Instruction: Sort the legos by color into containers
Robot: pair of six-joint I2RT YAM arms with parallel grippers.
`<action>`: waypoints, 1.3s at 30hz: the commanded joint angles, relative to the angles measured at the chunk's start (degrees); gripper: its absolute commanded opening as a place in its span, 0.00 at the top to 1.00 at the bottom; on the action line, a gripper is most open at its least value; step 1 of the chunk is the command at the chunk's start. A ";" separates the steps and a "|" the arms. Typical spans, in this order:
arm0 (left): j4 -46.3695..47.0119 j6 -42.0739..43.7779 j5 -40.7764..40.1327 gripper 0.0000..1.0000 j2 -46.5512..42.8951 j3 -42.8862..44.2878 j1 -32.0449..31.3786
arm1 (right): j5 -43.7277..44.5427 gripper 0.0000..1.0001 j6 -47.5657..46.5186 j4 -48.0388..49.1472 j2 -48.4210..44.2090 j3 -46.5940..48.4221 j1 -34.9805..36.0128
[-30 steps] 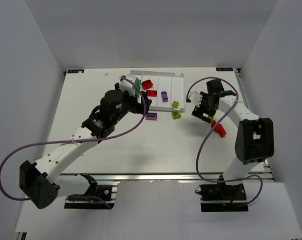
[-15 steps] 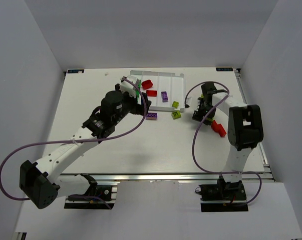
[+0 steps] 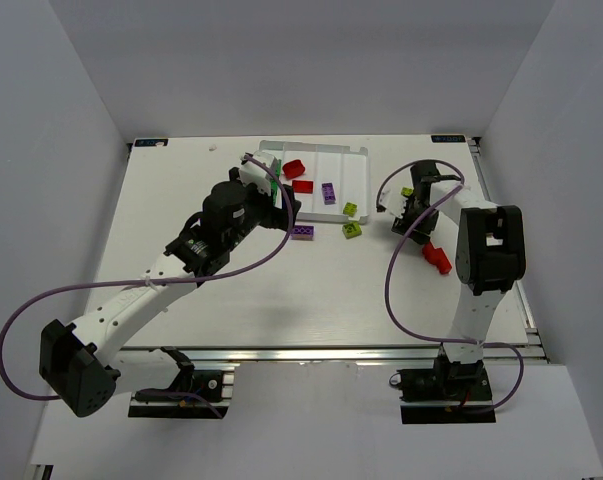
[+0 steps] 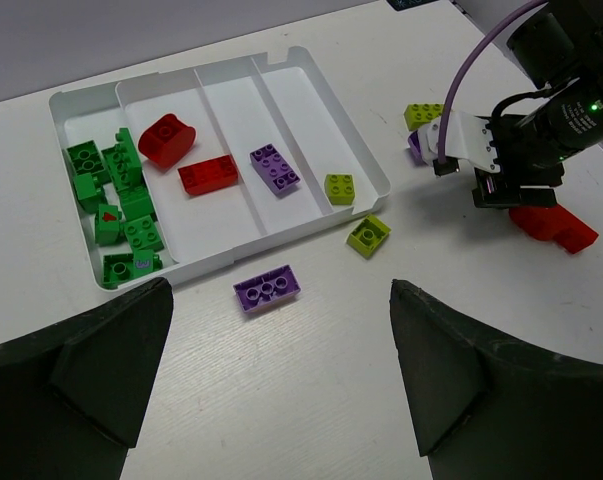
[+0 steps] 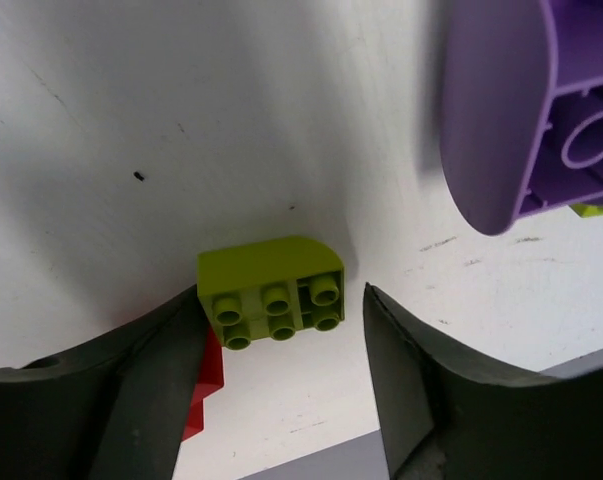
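We're in a robotics lab cell, not a home or a shop. The white tabletop (image 3: pixel 281 290) is boxed in by plain white panels (image 3: pixel 71 110) at the left, back and right, under flat, even light. An aluminium extrusion rail (image 3: pixel 311 353) runs along the near edge, and both arm bases sit on black mounting plates (image 3: pixel 181 390) just below it. The left arm (image 3: pixel 131 300) and right arm (image 3: pixel 491 265) are white-and-black bench manipulators, with purple cables (image 4: pixel 451 100) looped loose in the open. Our wrist views show the same bare white surface. The only objects out are toy legos (image 4: pixel 267 288) and a white divided tray (image 4: pixel 301 115).
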 commanded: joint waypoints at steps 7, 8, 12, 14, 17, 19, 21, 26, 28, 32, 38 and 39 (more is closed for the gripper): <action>0.62 0.76 -1.28 0.02 -1.16 -0.73 0.09 | -6.64 0.63 -3.72 -3.33 0.00 -0.18 0.00; 0.53 0.76 -1.37 0.02 -1.25 -0.73 0.18 | -7.00 0.70 -3.63 -3.33 -0.61 -0.45 0.00; 0.62 0.67 -1.37 0.02 -1.43 -0.64 0.35 | -10.50 0.92 -1.96 -3.16 -3.69 -1.67 0.18; 0.62 0.59 -1.28 0.02 -1.51 -0.73 0.35 | -12.09 0.94 -0.56 -3.42 -6.23 -2.12 0.61; 0.79 0.50 -1.37 0.02 -1.78 -0.73 0.44 | -15.69 0.99 2.24 -4.38 -9.48 -2.38 1.32; 0.79 0.50 -1.46 0.02 -1.96 -0.82 0.62 | -19.21 1.00 3.92 -4.65 -11.86 -2.21 2.19; 0.97 0.50 -1.55 0.02 -2.13 -0.90 0.71 | -22.62 1.00 7.42 -3.95 -13.27 -2.03 2.72; 0.97 0.76 -2.34 0.02 -3.01 -1.25 1.14 | -29.31 1.00 19.11 1.04 -14.77 2.80 4.13; 1.41 0.94 -2.69 0.02 -3.36 -1.52 1.23 | -31.08 1.00 26.06 3.51 -13.63 5.43 5.01; 1.76 1.03 -3.74 0.02 -3.62 -2.22 1.32 | -31.08 1.00 35.73 6.86 -8.37 13.23 6.42; 2.20 1.03 -5.86 0.02 -3.89 -3.19 1.32 | -30.30 0.96 43.74 8.36 2.35 26.32 8.44; 2.03 1.03 -5.77 0.02 -3.89 -3.10 1.32 | -29.25 0.93 43.83 7.75 3.93 28.10 8.79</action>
